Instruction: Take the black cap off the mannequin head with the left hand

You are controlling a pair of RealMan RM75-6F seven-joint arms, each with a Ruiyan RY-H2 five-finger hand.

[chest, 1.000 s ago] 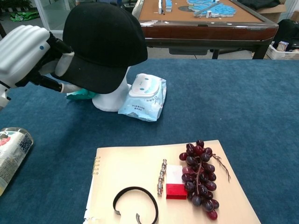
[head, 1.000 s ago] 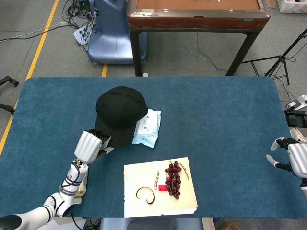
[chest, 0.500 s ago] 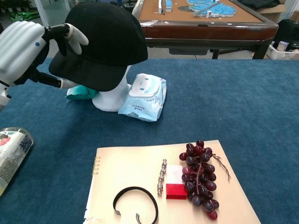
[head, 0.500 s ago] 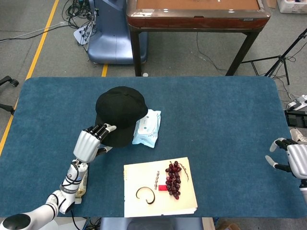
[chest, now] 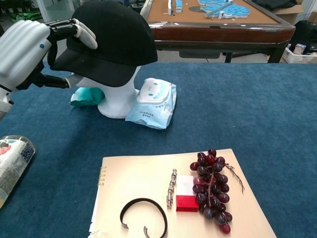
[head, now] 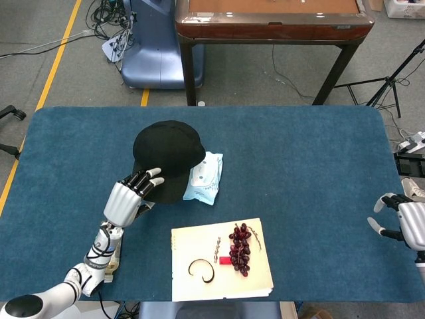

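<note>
— Right at the left hand's (chest: pixel 25 52) fingertips (chest: pixel 85 33), what is there?

— The black cap (chest: pixel 111 39), sitting on the white mannequin head (chest: pixel 116 96). The fingers lie over the top of the brim and the thumb reaches in beneath it, so the hand holds the brim's edge between them. From the head view the hand (head: pixel 126 199) comes at the cap (head: pixel 167 156) from the near-left side, and the cap's crown rises just beyond the fingertips.

— Is the cap level?

— No, the brim side by the hand is tipped down, and white shows below it.

— What lies past the cap from the hand?

— A pale blue wipes pack (chest: pixel 152 103) leans against the mannequin's base on the far side, and a teal cloth (chest: pixel 85 95) sits just below the hand, beside the base.

— And the right hand?

— The right hand (head: pixel 404 219) is well apart at the table's (head: pixel 312 159) far right edge, fingers spread and holding nothing.

— Anything nearer the robot?

— A tan notebook (chest: pixel 138 183) carrying red grapes (chest: pixel 212 191), a small red block (chest: pixel 186 203), a chain (chest: pixel 172 187) and a black bracelet (chest: pixel 143 215).
</note>
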